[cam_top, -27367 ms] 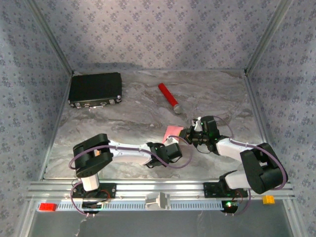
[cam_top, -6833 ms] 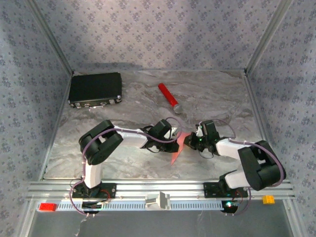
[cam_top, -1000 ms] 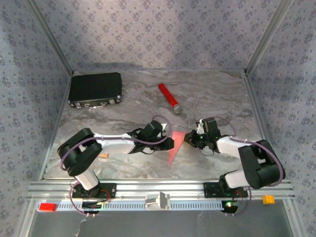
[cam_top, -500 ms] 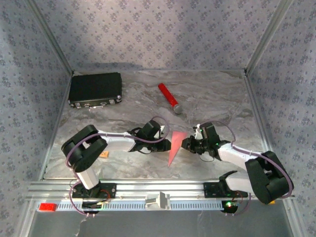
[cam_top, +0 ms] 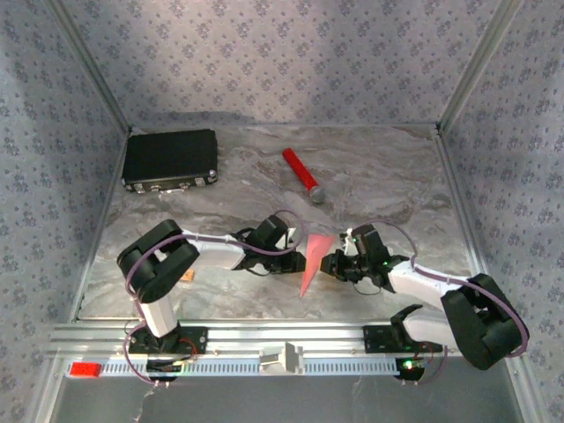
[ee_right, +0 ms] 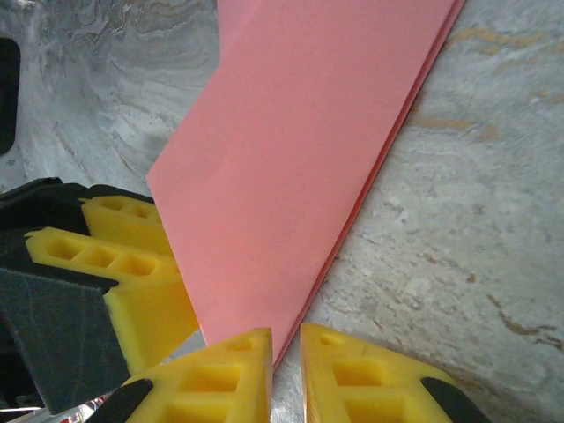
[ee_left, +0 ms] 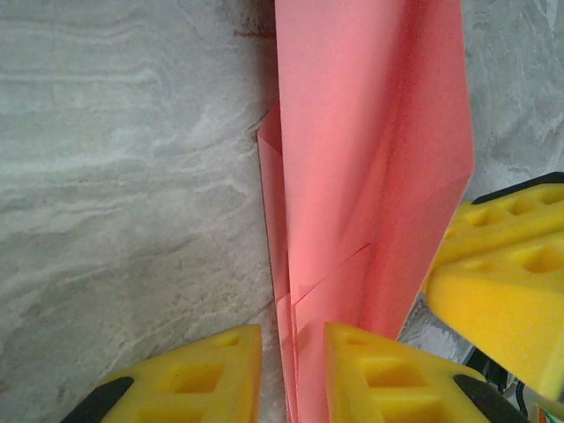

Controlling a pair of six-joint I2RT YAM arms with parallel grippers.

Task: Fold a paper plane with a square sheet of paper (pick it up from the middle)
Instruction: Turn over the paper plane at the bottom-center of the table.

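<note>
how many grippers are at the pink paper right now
2. The left gripper is at the folded pink paper along its left edge, fingers still apart. The right gripper is at its right edge, fingers nearly together, and its grip is unclear.

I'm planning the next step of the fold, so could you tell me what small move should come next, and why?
Probably close the right gripper fully on the paper: its folded edge sits in the narrow gap between its jaws, while the left gripper is at the other side, so both could then flatten the crease.
</note>
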